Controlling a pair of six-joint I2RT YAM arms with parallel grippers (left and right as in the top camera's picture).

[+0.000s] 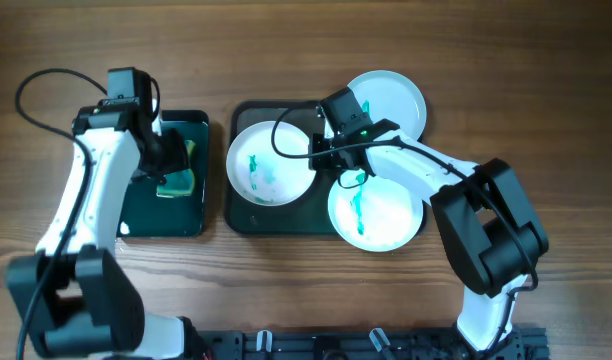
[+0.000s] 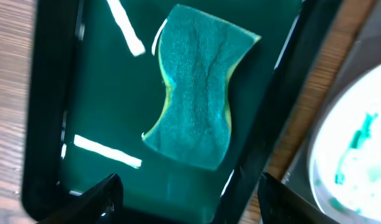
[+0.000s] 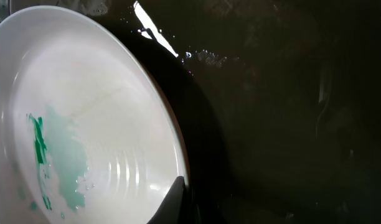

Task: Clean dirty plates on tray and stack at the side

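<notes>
A white plate (image 1: 269, 163) with teal streaks lies at the left of the dark tray (image 1: 276, 222). My right gripper (image 1: 321, 150) sits at its right rim. In the right wrist view one finger (image 3: 178, 196) lies over the rim of this plate (image 3: 97, 112) and the other finger is hidden against the dark tray (image 3: 271, 112). A second streaked plate (image 1: 376, 212) hangs over the tray's front right corner. A third, cleaner-looking plate (image 1: 388, 100) lies at the back right. My left gripper (image 1: 174, 160) (image 2: 190, 205) is open above a green sponge (image 2: 197, 87).
The sponge (image 1: 176, 182) lies in a smaller glossy black tray (image 1: 151, 215) at the left; its rim (image 2: 53, 124) shows in the left wrist view, with the streaked plate (image 2: 352, 143) to its right. Cables run over both arms. The table is bare wood around the trays.
</notes>
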